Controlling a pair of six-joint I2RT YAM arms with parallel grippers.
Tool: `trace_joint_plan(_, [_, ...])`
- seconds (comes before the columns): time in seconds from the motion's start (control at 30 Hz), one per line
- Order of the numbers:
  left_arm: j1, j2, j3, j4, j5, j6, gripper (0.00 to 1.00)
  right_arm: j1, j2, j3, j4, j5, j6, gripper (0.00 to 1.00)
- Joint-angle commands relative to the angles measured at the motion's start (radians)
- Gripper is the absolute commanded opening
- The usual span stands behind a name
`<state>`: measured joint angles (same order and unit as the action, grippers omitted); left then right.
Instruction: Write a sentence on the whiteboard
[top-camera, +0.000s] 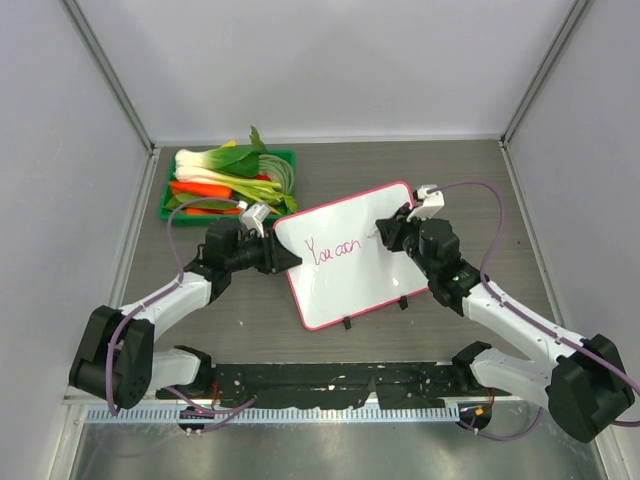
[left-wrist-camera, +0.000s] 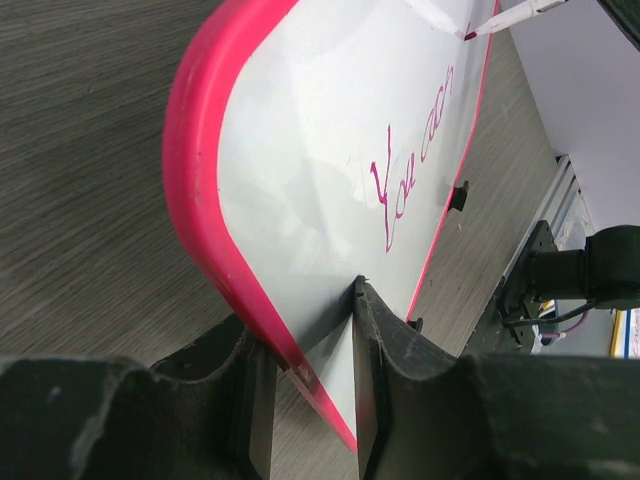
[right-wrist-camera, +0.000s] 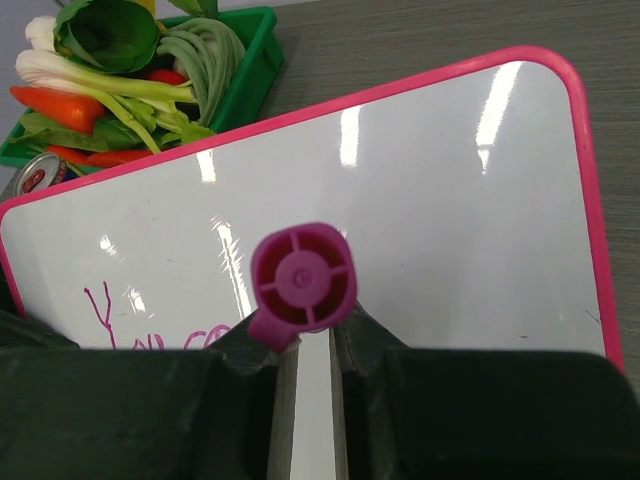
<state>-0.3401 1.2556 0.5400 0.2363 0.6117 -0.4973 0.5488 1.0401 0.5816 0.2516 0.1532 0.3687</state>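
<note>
I see the whiteboard (top-camera: 350, 285) glossy white, framed in pink-red, and the sentence (top-camera: 335, 252) pink-purple. The marker (right-wrist-camera: 302, 278) shows a magenta end. My left hand (top-camera: 288, 258) and right hand (top-camera: 388, 235) are black. The tray (top-camera: 168, 196) is green, its vegetables (top-camera: 225, 175) green, white and orange-red. The desk (top-camera: 480, 180) is grey-brown woodgrain.

Board writing: the sentence (top-camera: 338, 252) on the whiteboard (top-camera: 350, 295) reads "You can", in thin pink-purple cursive.
Can label: the drink can (right-wrist-camera: 35, 178) carries a red logo, too small to read.
</note>
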Motion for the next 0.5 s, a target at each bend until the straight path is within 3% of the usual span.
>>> trace_joint_plan(0.0, [0.012,0.033,-0.034,-0.052,-0.234,0.183,0.00,0.002,-0.017,-0.005,-0.035,-0.020,0.003,0.01])
trace_joint_plan(0.47, [0.012,0.033,-0.034,-0.052,-0.234,0.183,0.00,0.002,-0.060,-0.031,-0.075,0.034,0.004,0.01])
